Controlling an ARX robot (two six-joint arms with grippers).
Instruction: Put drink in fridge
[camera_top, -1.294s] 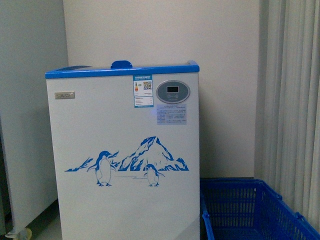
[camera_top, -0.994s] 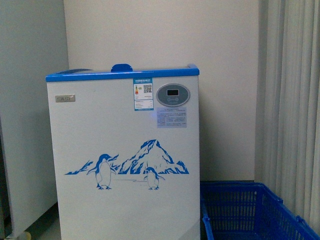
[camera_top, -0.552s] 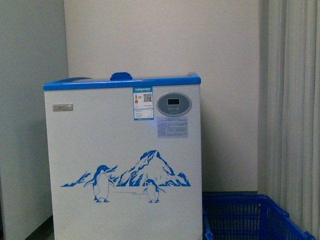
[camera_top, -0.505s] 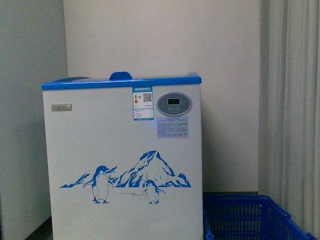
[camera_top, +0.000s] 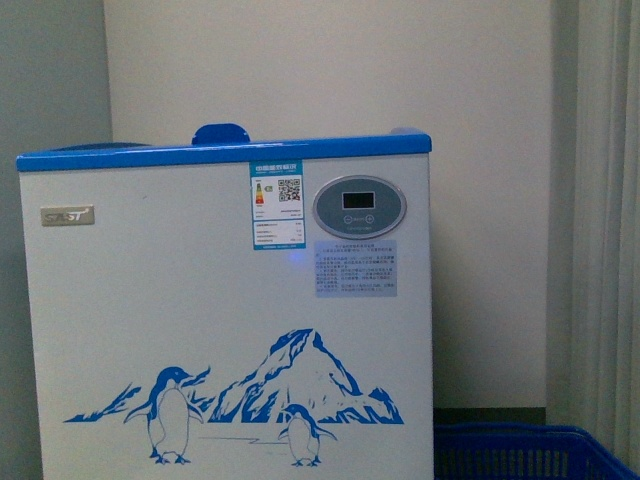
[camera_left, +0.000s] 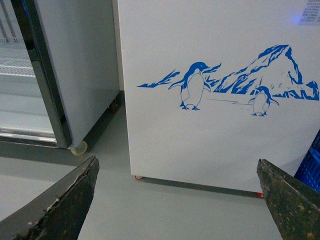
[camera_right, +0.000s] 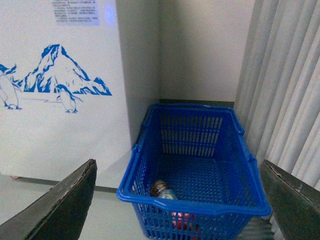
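Lying on the floor of the blue crate (camera_right: 196, 203), by its near wall: drink (camera_right: 163, 190). Crate stands just beside the fridge (camera_top: 220, 300). Left gripper (camera_left: 177, 162) spread wide, empty, facing the fridge front. Right gripper (camera_right: 177, 167) spread wide, empty, facing the crate.

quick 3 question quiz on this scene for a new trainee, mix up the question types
1. True or false: the drink is already inside the fridge.
2. Where does the drink lie? A) in the blue crate B) on top of the fridge C) on the floor
3. Fill in the blank: the left gripper and the right gripper both have their jaws ____.

Key: 1 false; 2 A; 3 open
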